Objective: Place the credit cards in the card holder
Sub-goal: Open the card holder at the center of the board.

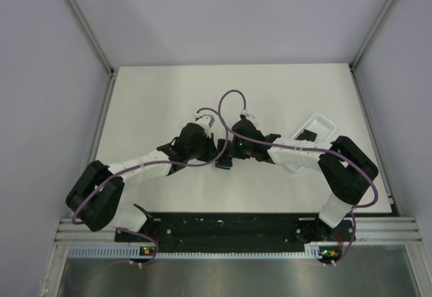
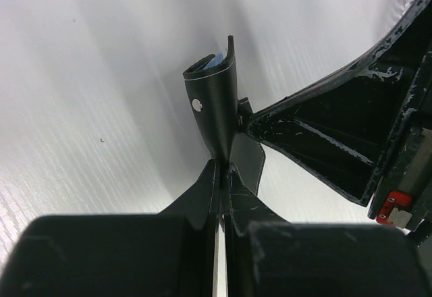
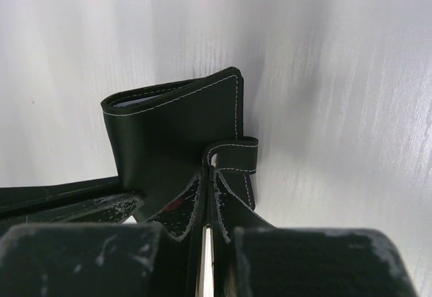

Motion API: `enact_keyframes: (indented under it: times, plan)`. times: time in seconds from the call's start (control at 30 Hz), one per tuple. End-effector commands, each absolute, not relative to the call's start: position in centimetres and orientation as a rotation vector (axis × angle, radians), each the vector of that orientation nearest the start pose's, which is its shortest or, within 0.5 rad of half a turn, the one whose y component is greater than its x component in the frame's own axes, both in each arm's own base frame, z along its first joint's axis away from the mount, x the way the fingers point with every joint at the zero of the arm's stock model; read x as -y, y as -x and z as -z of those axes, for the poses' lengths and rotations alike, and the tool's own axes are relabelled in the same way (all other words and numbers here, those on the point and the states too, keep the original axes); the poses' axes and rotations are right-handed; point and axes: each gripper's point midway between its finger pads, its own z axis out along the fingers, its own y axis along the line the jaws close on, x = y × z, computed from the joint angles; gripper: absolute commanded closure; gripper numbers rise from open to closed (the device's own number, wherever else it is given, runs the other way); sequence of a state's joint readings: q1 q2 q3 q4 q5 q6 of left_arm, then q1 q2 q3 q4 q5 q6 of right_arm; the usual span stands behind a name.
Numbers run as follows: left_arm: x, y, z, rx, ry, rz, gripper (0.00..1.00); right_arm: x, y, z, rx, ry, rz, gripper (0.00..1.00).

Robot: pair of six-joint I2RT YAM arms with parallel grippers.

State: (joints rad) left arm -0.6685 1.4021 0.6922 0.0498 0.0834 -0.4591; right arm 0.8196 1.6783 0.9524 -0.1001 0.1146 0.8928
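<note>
The card holder point(image 2: 214, 108), a black folding wallet with a pale dot and a sliver of blue lining at its top, stands on edge between both arms. My left gripper point(image 2: 223, 165) is shut on its lower edge. From the other side my right gripper point(image 3: 209, 165) is shut on the stitched strap of the card holder point(image 3: 177, 125). In the top view the two grippers meet over the card holder point(image 1: 223, 163) at the table's middle. One dark credit card point(image 1: 307, 135) lies in the white tray.
The long white tray point(image 1: 322, 123) lies at the right, partly under the right arm. The right arm's finger point(image 2: 337, 142) fills the right of the left wrist view. Purple cables loop above both wrists.
</note>
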Motion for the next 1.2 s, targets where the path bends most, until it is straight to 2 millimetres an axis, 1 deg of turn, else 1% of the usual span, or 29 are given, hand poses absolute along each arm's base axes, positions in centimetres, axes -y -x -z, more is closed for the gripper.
enact_keyframes:
  times: [0.0, 0.2, 0.33, 0.4, 0.47, 0.5, 0.53, 0.57, 0.63, 0.67, 0.73, 0.83, 0.93, 1.03, 1.17]
  plan:
    - [25.8, -28.7, -10.9, -2.199, -0.247, 0.691, 1.00, -28.3, -28.1, -4.6, -2.520, -0.174, -0.442, 1.00]
    - [25.7, -28.8, -10.8, -2.201, -0.243, 0.683, 1.00, -25.9, -27.8, -4.0, -2.553, -0.195, -0.324, 1.00]
    - [25.7, -28.6, -10.6, -2.205, -0.246, 0.687, 1.00, -25.4, -27.8, -4.2, -2.547, -0.206, -0.308, 1.00]
    - [25.7, -28.6, -10.6, -2.206, -0.246, 0.689, 1.00, -25.5, -27.9, -4.9, -2.531, -0.207, -0.325, 1.00]
    - [25.7, -28.6, -10.6, -2.206, -0.246, 0.689, 1.00, -26.4, -28.2, -5.9, -2.493, -0.175, -0.401, 1.00]
    - [25.8, -28.6, -10.7, -2.206, -0.249, 0.691, 1.00, -27.1, -28.3, -6.6, -2.463, -0.148, -0.468, 1.00]
    - [25.8, -28.6, -10.6, -2.206, -0.247, 0.691, 1.00, -28.1, -28.4, -7.6, -2.427, -0.124, -0.552, 0.98]
    - [25.8, -28.6, -10.7, -2.205, -0.247, 0.693, 1.00, -28.7, -28.3, -8.2, -2.402, -0.110, -0.612, 0.85]
    - [25.9, -28.6, -10.8, -2.201, -0.248, 0.699, 1.00, -29.9, -28.2, -9.3, -2.357, -0.095, -0.728, 0.71]
    - [25.8, -28.6, -10.8, -2.202, -0.247, 0.697, 1.00, -30.6, -28.2, -10.1, -2.328, -0.086, -0.784, 0.66]
    - [26.0, -28.6, -10.9, -2.200, -0.250, 0.704, 1.00, -31.6, -28.0, -10.6, -2.314, -0.068, -0.854, 0.61]
    - [26.2, -28.5, -10.9, -2.205, -0.256, 0.719, 1.00, -33.0, -27.9, -11.0, -2.319, -0.044, -0.923, 0.59]
    - [26.4, -28.4, -11.0, -2.203, -0.266, 0.738, 1.00, -33.8, -27.9, -10.8, -2.326, -0.028, -0.937, 0.58]
    - [26.6, -28.3, -11.1, -2.202, -0.271, 0.751, 1.00, -34.2, -28.1, -10.5, -2.333, -0.034, -0.934, 0.57]
    - [26.8, -28.2, -11.2, -2.199, -0.276, 0.765, 1.00, -33.9, -28.5, -9.4, -2.367, -0.068, -0.883, 0.58]
